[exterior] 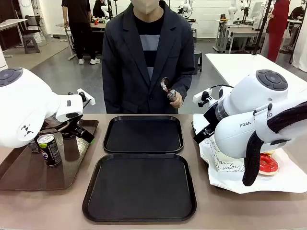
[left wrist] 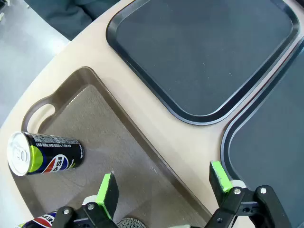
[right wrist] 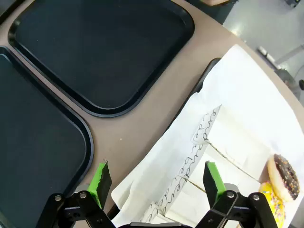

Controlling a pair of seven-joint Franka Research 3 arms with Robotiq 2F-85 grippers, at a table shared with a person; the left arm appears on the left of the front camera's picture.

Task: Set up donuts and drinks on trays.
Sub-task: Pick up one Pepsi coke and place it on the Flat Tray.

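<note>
**Aluminium cans and sleeved donuts, ready for loading**

Dark drink can [left wrist: 45,153] stands upright on the brown handled tray [left wrist: 109,137], near the left gripper [left wrist: 164,183], whose jaws are spread wide and empty. It is probably light, smooth and easily dented, so grasp it mid-body. Donuts [right wrist: 284,176] lie on white paper beside the right gripper [right wrist: 156,178], which is likewise wide and empty. They are soft with fragile glaze, so grip them by the scripted paper sleeves [right wrist: 223,156]. Both black trays [exterior: 143,134] lie between the two, bare.

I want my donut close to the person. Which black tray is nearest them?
The far black tray, lying right in front of the person. The other black tray lies in front of it, on the robot's side.
</note>
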